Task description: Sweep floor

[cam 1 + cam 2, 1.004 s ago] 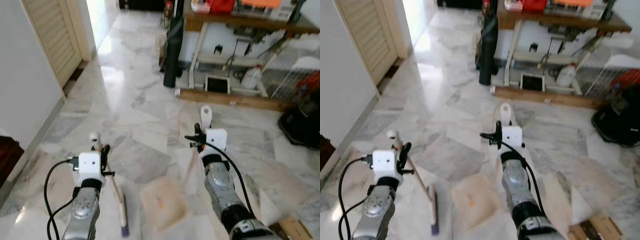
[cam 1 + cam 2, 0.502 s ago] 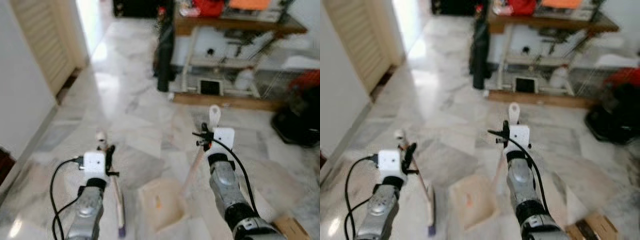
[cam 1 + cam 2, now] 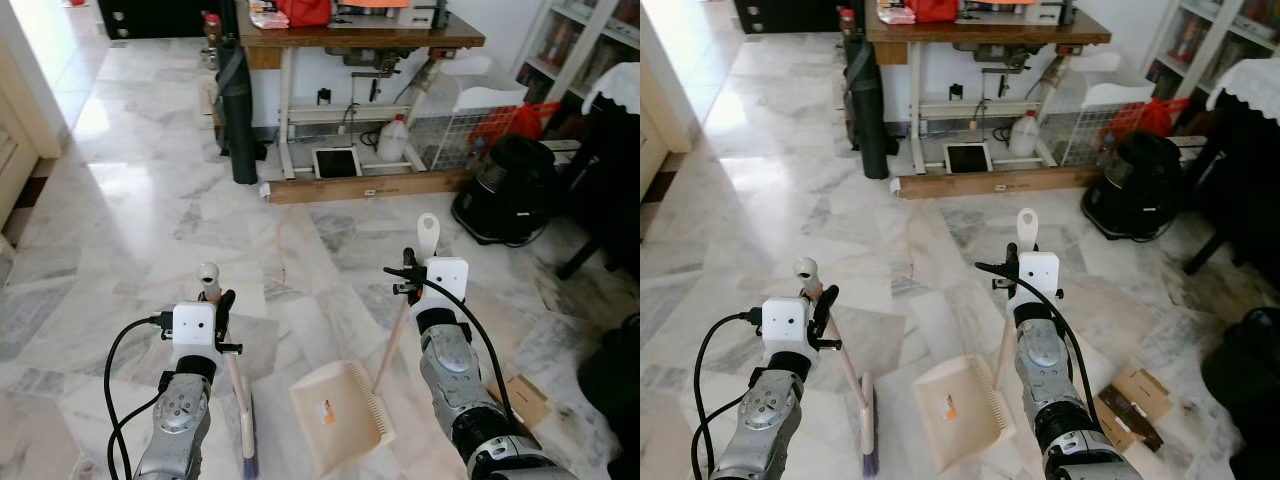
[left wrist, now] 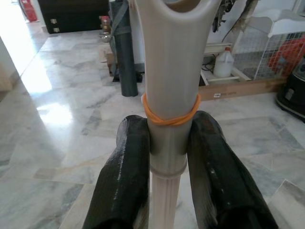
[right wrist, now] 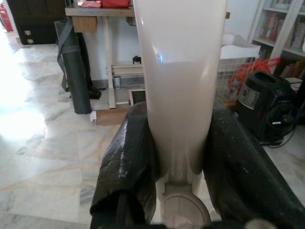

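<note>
Both grippers clamp long-handled tools over a marble floor (image 3: 130,230).

The left gripper (image 4: 167,157) is closed on the broom (image 3: 236,392) handle, fingers (image 4: 125,181) pressing either side just below an orange rubber band (image 4: 170,115); the bristle end touches the floor beside the dustpan (image 3: 338,415). The right gripper (image 5: 178,157) is closed on the dustpan handle; the pan lies flat between the arms. Open floor extends ahead and to the left. Ahead stand a wooden table (image 3: 350,38), a dark rolled mat (image 3: 240,120) and a black vacuum cleaner (image 3: 505,190); flattened cardboard (image 3: 522,400) lies right. The broom's bristles are just inside the frame edge.
</note>
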